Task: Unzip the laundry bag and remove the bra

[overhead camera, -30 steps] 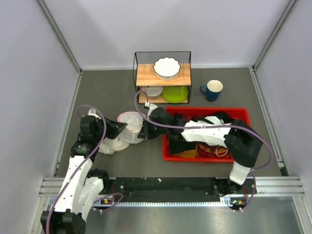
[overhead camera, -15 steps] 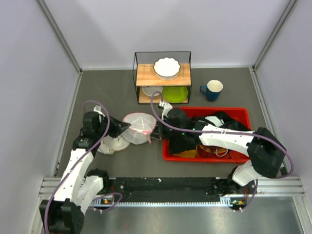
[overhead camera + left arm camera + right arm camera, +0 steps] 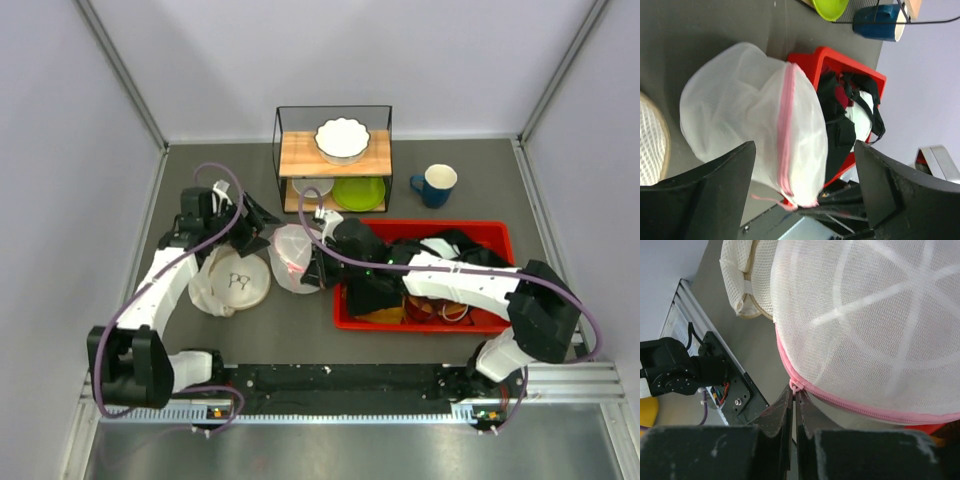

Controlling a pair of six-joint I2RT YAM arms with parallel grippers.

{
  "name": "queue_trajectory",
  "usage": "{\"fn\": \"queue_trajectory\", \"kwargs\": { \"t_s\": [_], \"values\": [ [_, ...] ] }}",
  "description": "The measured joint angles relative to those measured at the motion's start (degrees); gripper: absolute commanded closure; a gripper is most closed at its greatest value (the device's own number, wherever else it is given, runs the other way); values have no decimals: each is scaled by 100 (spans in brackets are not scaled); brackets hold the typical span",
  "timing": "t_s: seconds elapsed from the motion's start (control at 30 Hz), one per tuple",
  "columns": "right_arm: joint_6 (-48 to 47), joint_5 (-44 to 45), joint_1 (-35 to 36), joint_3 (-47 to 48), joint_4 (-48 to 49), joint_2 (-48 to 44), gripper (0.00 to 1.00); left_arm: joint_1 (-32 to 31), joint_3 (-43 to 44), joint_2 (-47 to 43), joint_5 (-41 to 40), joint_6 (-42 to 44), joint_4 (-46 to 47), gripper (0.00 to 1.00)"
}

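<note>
Quick status from my remote seat. There's one round white mesh laundry bag with a pink zipper band (image 3: pixel 293 258), sitting about mid-table and a bit toward the left edge. It's tipped up on its rim, not lying flat, so its long axis runs from the far edge to the near edge. In the left wrist view the zipper band (image 3: pixel 785 130) runs the same way down the bag (image 3: pixel 740 110). I can't make out the bra through the mesh.

My right claw (image 3: pixel 320 265) reaches over from the right edge side. In its own camera the right claw (image 3: pixel 795 395) has its fingers pressed together on the small pink zipper tab (image 3: pixel 794 386), at the low edge of the bag (image 3: pixel 865 315). My left claw (image 3: pixel 263 225) is spread wide (image 3: pixel 802 150), with the bag in front of the gap. I can't tell whether it touches.

Counting the rest:
- One cream padded round piece (image 3: pixel 240 283), just beside the bag on the left-edge side.
- One red plastic bin (image 3: pixel 495 228) toward the right edge.
- One blue mug (image 3: pixel 435 185).
- One wire-and-wood shelf (image 3: pixel 300 155) near the far edge.
- One white scalloped bowl (image 3: pixel 342 138) on top of the shelf.
- One green plate (image 3: pixel 358 192) underneath.
</note>
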Motion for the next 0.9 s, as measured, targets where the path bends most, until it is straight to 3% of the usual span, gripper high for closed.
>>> {"fn": "queue_trajectory", "kwargs": {
  "t_s": [0.07,0.2,0.43,0.57,0.73,0.8,0.87,0.9],
  "values": [
    [63,7,4,0,-17,44,100,-2,2,-203,-57,26,-212,13],
    [142,-57,7,0,31,168,100,-9,-4,-887,-356,-31,-874,26],
    [205,-197,9,0,197,315,100,-376,-938,-2422,-715,-986,-826,30],
    [243,-260,9,4,245,387,100,-741,-1241,-2321,-800,-1401,-570,34],
    [286,-267,9,7,262,426,100,-802,-1443,-1829,-901,-1652,-240,45],
    [291,-262,9,7,280,426,100,-826,-1443,-1606,-901,-1700,-63,61],
    [293,-245,9,7,280,426,100,-839,-1443,-1429,-903,-1749,48,91],
    [293,-236,9,7,278,426,100,-839,-1443,-1381,-907,-1762,74,100]
  ]
}}
